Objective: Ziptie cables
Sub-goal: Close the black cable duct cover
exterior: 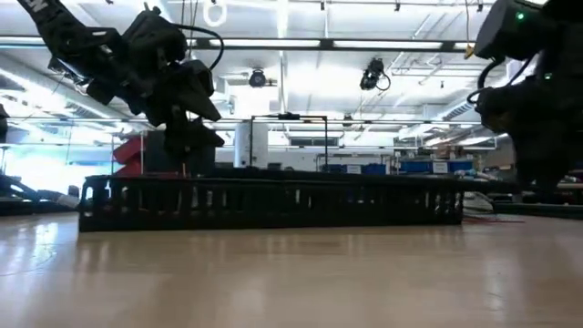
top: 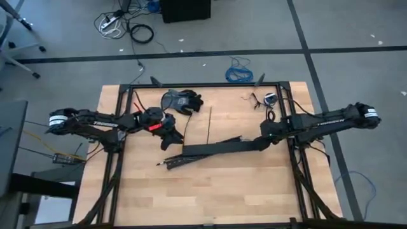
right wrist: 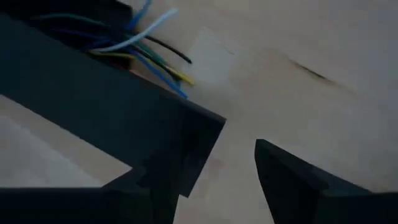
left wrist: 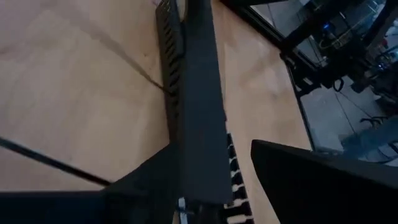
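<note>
Right wrist view: right gripper (right wrist: 205,180) fingers apart by cables (right wrist: 152,46); left gripper (top: 170,135) state unclear.

On my screen, non-task items:

1. Light wooden butcher-block table (top: 210,184), edged by a black metal frame (top: 210,84).
2. Long black slotted plastic cable duct (top: 210,151), lying aslant mid-table; from the low camera I see its slotted side wall (exterior: 273,202).
3. Thin black straight strip (top: 209,125), just beyond the duct.
4. Black crumpled glove-like bundle (top: 182,100), near the far edge.
5. Blue coiled cable (top: 240,71), on the grey floor beyond the table.
6. White power strip with cords (top: 111,23), on the floor, far left.
</note>
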You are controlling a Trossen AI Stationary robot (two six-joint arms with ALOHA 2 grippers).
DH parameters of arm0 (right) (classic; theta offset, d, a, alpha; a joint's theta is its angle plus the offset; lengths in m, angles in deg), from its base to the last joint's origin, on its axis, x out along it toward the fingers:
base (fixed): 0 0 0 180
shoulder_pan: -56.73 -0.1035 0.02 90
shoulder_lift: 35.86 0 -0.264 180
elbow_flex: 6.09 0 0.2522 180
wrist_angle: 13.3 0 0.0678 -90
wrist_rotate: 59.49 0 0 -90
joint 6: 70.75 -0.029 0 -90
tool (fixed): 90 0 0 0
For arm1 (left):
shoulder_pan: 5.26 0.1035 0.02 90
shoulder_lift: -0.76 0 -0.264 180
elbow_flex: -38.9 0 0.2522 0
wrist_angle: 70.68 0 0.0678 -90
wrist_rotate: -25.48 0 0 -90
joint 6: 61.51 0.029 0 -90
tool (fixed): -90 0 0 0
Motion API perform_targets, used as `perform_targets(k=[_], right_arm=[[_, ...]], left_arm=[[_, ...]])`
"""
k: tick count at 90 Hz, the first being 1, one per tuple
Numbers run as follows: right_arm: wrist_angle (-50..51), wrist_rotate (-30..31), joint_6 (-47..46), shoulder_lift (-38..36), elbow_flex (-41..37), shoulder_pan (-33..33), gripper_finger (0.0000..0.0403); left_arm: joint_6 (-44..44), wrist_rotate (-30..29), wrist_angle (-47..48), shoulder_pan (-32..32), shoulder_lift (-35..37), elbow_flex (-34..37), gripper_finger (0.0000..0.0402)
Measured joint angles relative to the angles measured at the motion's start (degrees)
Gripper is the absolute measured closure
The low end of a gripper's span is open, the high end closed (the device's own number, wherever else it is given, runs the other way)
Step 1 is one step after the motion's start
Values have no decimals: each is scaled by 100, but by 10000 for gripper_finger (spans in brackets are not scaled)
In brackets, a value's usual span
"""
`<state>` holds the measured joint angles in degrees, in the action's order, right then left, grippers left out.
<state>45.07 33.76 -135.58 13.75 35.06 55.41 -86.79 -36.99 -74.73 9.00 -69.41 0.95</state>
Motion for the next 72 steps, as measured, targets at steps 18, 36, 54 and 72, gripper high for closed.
perform_targets(k=[18,36,54,72], right_arm=[[-548,-151,-8,-51,-2,2,209],[-541,-305,-160,-51,-2,2,209],[-410,-418,-407,-51,-2,0,209],[-807,-589,-615,-38,-159,-4,209]], left_arm=[[22,1,1,0,0,0,214],[24,9,6,0,0,0,214],[118,19,108,0,0,0,214],[131,19,132,0,0,0,214]])
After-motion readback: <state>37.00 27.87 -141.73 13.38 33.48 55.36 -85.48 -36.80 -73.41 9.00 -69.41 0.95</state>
